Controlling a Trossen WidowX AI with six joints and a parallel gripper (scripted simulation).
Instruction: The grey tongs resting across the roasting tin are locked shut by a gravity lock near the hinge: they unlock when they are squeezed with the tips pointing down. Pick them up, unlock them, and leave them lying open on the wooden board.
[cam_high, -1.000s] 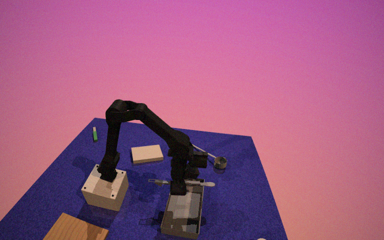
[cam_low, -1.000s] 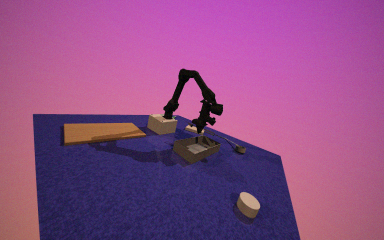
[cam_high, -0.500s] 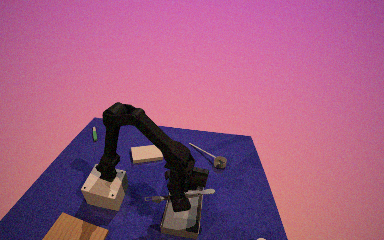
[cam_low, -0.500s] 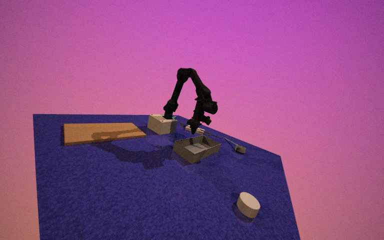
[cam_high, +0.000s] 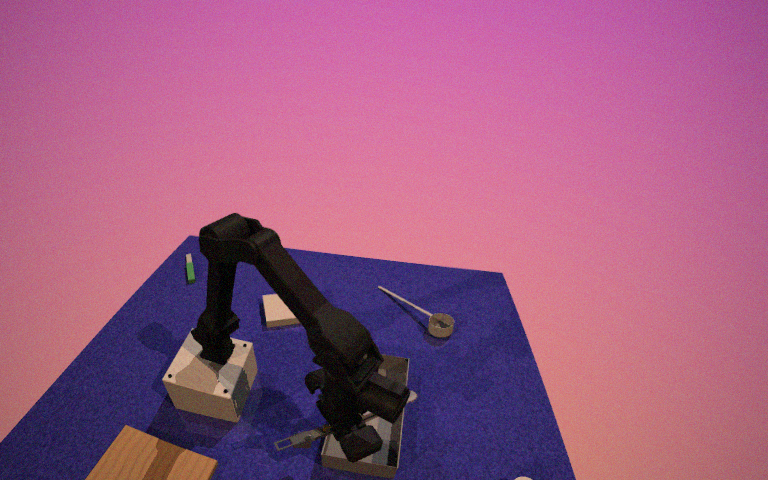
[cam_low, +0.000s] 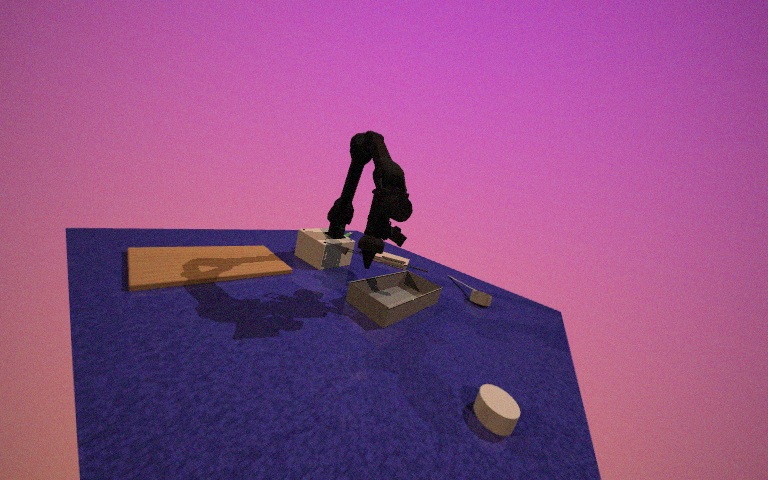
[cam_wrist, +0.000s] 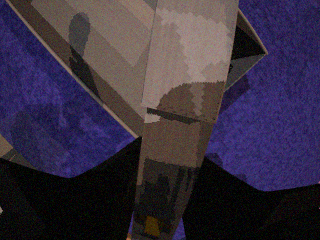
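The grey tongs (cam_high: 299, 439) (cam_wrist: 187, 60) are held across my gripper (cam_high: 359, 442) (cam_low: 368, 263) (cam_wrist: 165, 200), which is shut on them. They look closed, with both arms together, and the rounded tip end shows past the wrist in the top view. They lie roughly level, clear above the grey roasting tin (cam_high: 359, 465) (cam_low: 367, 303) (cam_wrist: 55, 40). The arm hides their middle in the top view. The state of the lock cannot be made out. The wooden board (cam_high: 116, 459) (cam_low: 152, 263) lies to the left of the tin in the top and exterior views, with nothing on it but a shadow.
The pale arm base (cam_high: 201, 397) (cam_low: 310, 249) stands between board and tin. A cream block (cam_high: 278, 308) lies behind. A long-handled cup (cam_high: 441, 326) (cam_low: 480, 298) is beyond the tin. A white round block (cam_low: 498, 408) stands near the front. A green and white stick (cam_high: 190, 271) lies far back.
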